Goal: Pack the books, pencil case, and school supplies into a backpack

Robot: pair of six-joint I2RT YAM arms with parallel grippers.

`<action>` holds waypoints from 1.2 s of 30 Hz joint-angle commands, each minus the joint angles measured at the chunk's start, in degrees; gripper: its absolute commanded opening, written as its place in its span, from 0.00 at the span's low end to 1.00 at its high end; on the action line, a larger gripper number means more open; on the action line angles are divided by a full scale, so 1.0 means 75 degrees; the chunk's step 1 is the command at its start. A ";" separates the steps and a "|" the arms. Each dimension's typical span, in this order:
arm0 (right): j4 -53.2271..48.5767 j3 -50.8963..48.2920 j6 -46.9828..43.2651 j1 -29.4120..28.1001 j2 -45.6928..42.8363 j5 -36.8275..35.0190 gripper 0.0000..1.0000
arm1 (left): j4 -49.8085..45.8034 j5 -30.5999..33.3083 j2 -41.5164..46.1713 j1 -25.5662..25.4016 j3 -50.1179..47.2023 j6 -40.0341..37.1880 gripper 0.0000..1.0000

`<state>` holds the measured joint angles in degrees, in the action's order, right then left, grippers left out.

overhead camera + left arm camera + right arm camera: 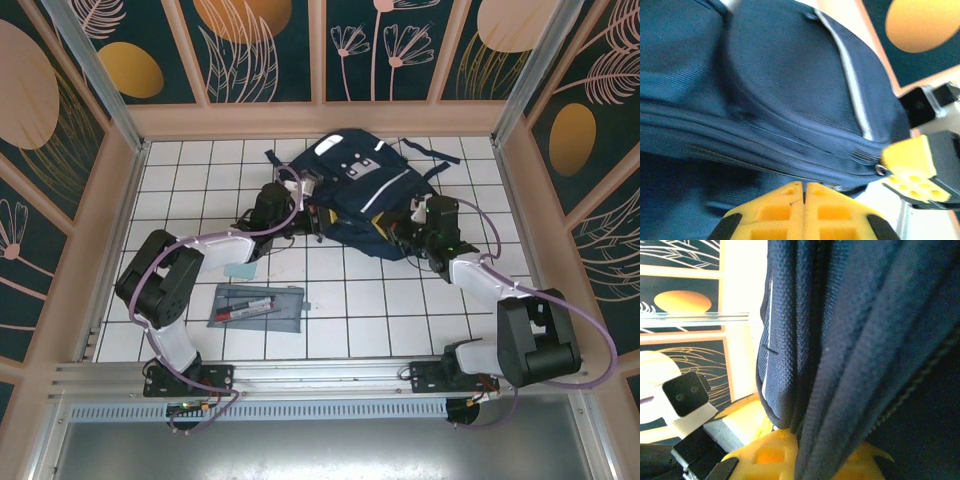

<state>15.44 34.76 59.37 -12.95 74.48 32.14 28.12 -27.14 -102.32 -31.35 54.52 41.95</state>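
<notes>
The backpack [365,190], seemingly zipped, needs opening: left gripper [803,195] pressed together by its zipper [790,150], right gripper [785,454] clamped on its fabric, next drawing that zipper open.

Navy backpack [865,340] fabric runs in ribbed folds from 12 to 6 o'clock. At 6 the right pincer [800,457] is clamped on a fold, between its yellow fingers [765,455]. At 8 a black block [685,396] sits on a white bracket. At 10 are wall panels [685,300] with a golden oval.
</notes>
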 commanded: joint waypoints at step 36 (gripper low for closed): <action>-0.3835 0.3264 -0.4142 -0.5199 0.3303 -0.2331 0.72 | -0.4357 0.3241 0.3542 0.1756 -0.2216 0.0204 0.87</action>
<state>-14.39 57.98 29.19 -50.78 97.14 16.08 -4.27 -3.51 -77.62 -18.63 39.29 41.56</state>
